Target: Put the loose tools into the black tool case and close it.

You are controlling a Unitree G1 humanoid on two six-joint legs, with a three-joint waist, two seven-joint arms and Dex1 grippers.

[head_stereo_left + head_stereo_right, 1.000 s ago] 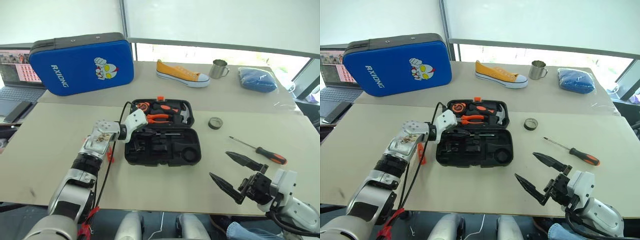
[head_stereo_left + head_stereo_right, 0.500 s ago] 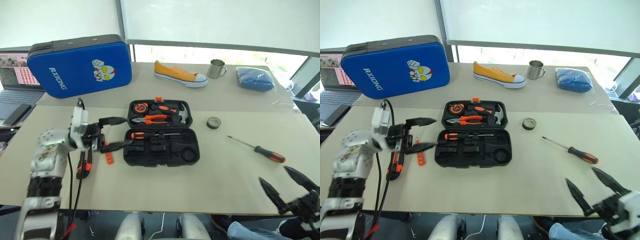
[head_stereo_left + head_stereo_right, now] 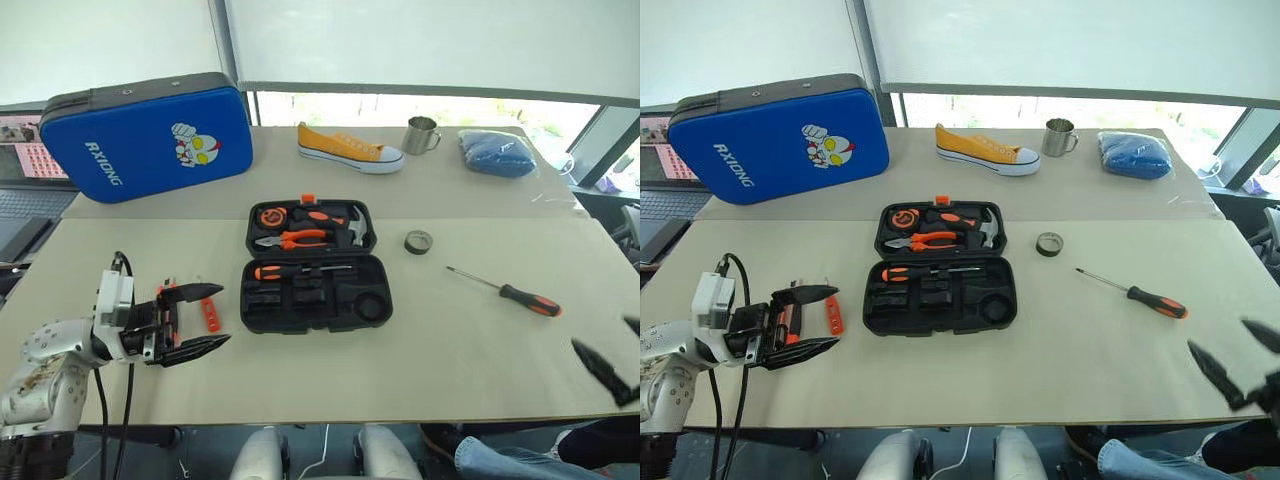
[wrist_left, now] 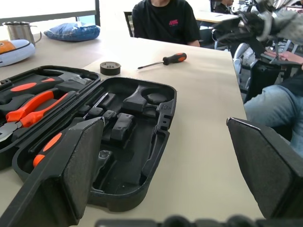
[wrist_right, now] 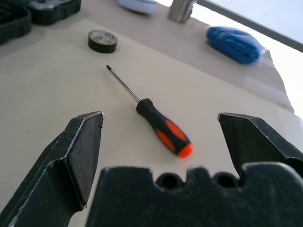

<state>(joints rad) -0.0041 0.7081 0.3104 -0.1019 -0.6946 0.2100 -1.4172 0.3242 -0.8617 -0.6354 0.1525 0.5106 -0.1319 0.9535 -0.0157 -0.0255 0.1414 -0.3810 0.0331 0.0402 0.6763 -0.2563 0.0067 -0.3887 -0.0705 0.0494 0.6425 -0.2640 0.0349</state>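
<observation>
The black tool case (image 3: 372,300) lies open at the table's middle, its lid half holding pliers, a hammer and a tape measure. One orange-and-black screwdriver (image 3: 300,270) rests in a slot of the near half. A second screwdriver (image 3: 505,291) lies loose to the right, nearer me than the dark tape roll (image 3: 418,241). The slim orange tester screwdriver (image 3: 208,312) lies left of the case. The utility knife (image 3: 790,322) lies behind my left gripper (image 3: 225,315), which hovers open and empty, pointing at the case. My right gripper (image 3: 1217,334) is open and empty near the table's right front edge, facing the loose screwdriver (image 5: 156,125).
A blue cartoon-printed case (image 3: 145,135) stands at the back left by a laptop (image 3: 25,165). A yellow shoe (image 3: 348,148), a metal mug (image 3: 421,134) and a blue bag (image 3: 498,154) line the far edge. A person in a black shirt (image 4: 165,21) sits beyond the table's right side.
My left gripper opened, leaving a screwdriver in the case's near half, and drew back to the left. My right arm swung out to the right, toward the table's edge.
</observation>
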